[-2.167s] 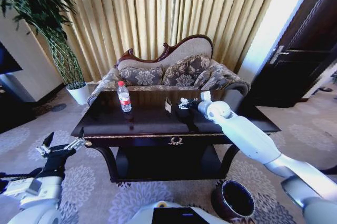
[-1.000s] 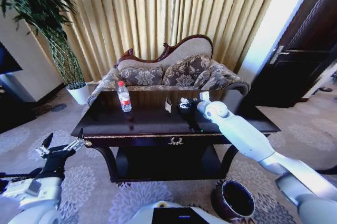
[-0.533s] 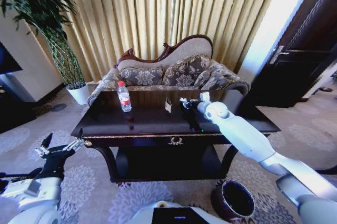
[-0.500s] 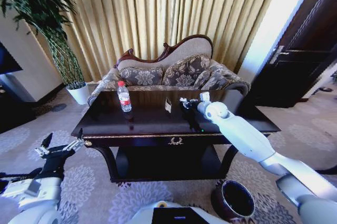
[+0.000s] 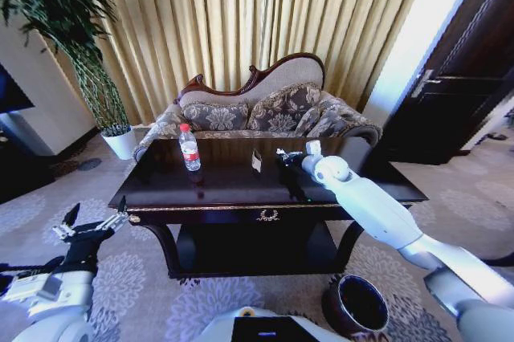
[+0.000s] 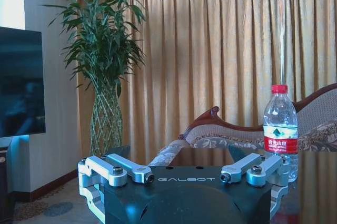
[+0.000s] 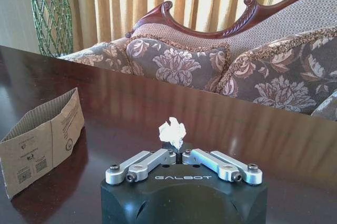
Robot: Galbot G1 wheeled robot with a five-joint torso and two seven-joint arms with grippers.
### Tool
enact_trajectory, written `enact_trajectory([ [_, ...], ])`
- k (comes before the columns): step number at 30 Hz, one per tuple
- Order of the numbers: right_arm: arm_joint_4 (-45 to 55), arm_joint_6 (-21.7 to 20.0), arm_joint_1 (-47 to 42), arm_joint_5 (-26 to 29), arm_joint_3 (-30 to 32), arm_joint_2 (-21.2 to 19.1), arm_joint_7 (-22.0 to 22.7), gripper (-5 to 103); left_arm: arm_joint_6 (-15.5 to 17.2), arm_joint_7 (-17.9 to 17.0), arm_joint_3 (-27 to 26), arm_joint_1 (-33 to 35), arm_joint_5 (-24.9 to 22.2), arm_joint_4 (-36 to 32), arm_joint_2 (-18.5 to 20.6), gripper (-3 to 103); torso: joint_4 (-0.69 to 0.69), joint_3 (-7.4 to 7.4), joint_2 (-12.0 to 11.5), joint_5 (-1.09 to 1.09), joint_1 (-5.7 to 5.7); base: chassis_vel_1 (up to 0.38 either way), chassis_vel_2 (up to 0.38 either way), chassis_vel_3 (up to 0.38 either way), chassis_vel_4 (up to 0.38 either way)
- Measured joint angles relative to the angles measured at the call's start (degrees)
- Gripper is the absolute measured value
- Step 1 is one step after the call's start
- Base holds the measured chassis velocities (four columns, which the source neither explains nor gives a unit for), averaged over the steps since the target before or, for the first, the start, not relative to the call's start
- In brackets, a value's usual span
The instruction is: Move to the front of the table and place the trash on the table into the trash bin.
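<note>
The dark glossy table point(image 5: 217, 189) stands straight ahead. A clear bottle point(image 5: 189, 148) with a red label stands upright at its back left, also seen past my left gripper point(image 6: 184, 174) as the bottle point(image 6: 280, 129). My right gripper point(image 5: 283, 156) reaches over the table's back middle. In the right wrist view it point(image 7: 179, 154) is shut on a crumpled white paper scrap point(image 7: 172, 131) that sticks out between the fingertips. The round dark trash bin point(image 5: 357, 303) sits on the carpet below the table's right front. My left gripper point(image 5: 88, 225) is open, above table height at the table's front left.
A folded brown cardboard sleeve point(image 5: 257, 160) stands on the table just left of the right gripper, and shows as the sleeve point(image 7: 42, 140) in the right wrist view. An ornate sofa point(image 5: 257, 109) is behind the table, a potted plant point(image 5: 120, 141) at back left, a dark door point(image 5: 458, 85) to the right.
The right gripper has shifted only slightly over the table's back middle, and has just closed on the scrap. The bottle, the sleeve and the left arm have not moved.
</note>
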Motion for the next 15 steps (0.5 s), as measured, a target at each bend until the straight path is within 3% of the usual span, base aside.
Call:
enact_trajectory([
  [10, 1.8, 0.43, -1.74, 0.12, 2.42, -0.23, -0.08, 1, 0.0, 0.03, 0.03, -0.18, -0.27, 0.0, 0.09, 100, 0.01, 0.0, 0.0, 0.0, 0.0, 0.0, 0.0, 0.0, 0.0],
  [15, 5.81, 3.55, -6.13, 0.0, 8.0, -1.48, -0.45, 1, 0.23, -0.02, -1.06, -0.76, -2.97, 0.0, 1.47, 100, 0.01, 0.0, 0.0, 0.0, 0.0, 0.0, 0.0, 0.0, 0.0],
])
